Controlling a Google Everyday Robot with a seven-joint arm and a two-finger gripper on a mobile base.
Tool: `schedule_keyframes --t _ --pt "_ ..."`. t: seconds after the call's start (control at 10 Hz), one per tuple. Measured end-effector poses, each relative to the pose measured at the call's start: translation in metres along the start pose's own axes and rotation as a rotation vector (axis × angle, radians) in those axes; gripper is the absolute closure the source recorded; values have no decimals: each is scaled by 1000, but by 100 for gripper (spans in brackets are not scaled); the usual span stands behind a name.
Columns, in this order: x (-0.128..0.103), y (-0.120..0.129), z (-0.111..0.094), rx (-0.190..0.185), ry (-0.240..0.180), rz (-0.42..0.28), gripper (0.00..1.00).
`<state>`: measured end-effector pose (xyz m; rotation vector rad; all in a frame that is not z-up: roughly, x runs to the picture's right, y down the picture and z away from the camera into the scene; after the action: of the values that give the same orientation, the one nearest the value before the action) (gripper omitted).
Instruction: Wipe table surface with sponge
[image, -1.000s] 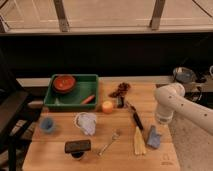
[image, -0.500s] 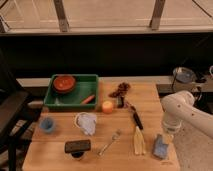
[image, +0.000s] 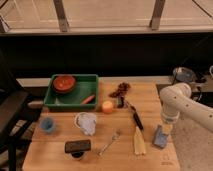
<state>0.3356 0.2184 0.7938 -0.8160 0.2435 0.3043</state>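
**No readable writing**

Nothing on the bench (image: 55, 155) carries any text, label, brand or number that can be read. A faint round mark sits near its front right corner, but its shape cannot be made out. The claw (image: 163, 131), down over the sponge (image: 160, 138), bears no legible marking either.

The end effector (image: 165, 131) is over the sponge (image: 160, 138) at the table's (image: 55, 159) right edge.
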Motion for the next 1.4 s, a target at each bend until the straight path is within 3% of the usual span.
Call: schedule_keyframes --t 0.2,0.4,0.6,0.8,1.1,1.4 --pt "-17 1 -1 5 -5 -34 100" --pt "-26 18 1 5 -22 -57 100" --pt "-16 47 8 -9 -24 -49 100" --pt "5 57 14 -10 -4 -17 100" --pt "16 41 12 19 33 20 100" --pt "-12 10 2 51 38 -4 100"
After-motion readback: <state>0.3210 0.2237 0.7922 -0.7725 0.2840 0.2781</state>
